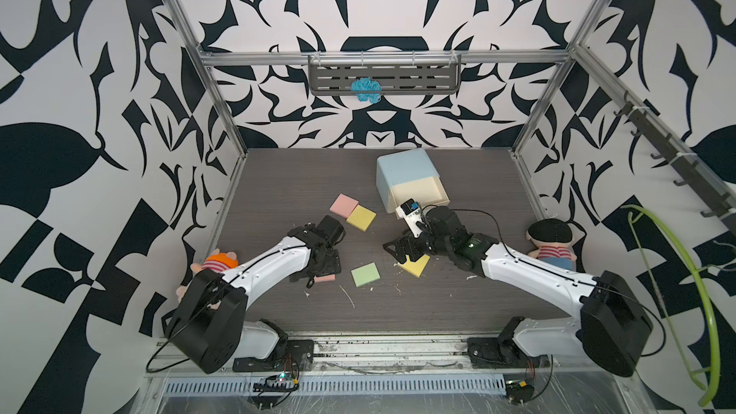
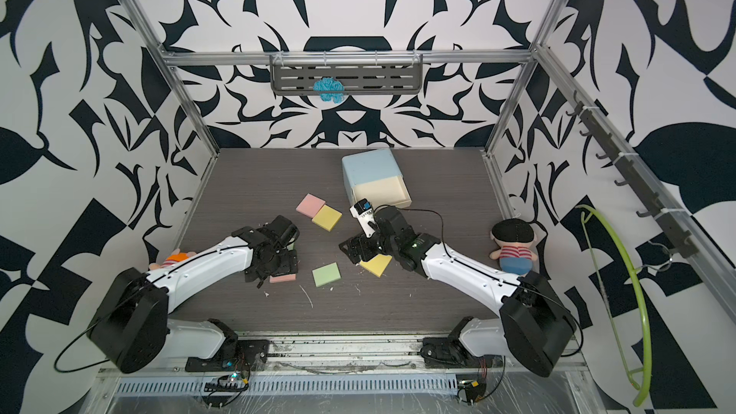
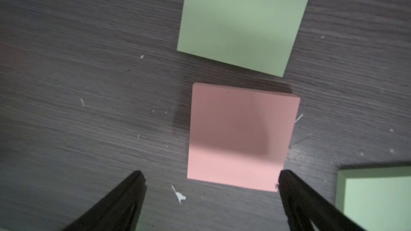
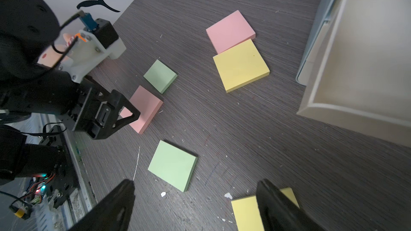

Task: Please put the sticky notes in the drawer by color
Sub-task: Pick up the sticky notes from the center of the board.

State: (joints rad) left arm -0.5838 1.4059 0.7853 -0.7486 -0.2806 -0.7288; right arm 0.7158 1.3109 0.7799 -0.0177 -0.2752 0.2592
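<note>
- Six sticky notes (image 4: 241, 65) are left lying on the table (image 1: 298, 177).
- The drawer (image 1: 418, 193) is pulled open, seemingly empty.
- Left gripper (image 3: 211, 174) and right gripper (image 4: 195, 183) are spread, nothing grasped.

Yellow pad (image 1: 419, 267) prob. under R gripper (image 1: 404, 260)

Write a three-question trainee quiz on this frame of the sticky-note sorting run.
1. Multiple choice: which colour pad lies partly under a finger of the right gripper? A pink, B yellow, C green.
2. True or false: the open drawer already holds a pad.
3. Count: how many sticky notes lie on the table?

Key
1. B, the yellow sticky note.
2. False; what shows of its inside is bare.
3. Six: two pink, two yellow, two green.
</note>
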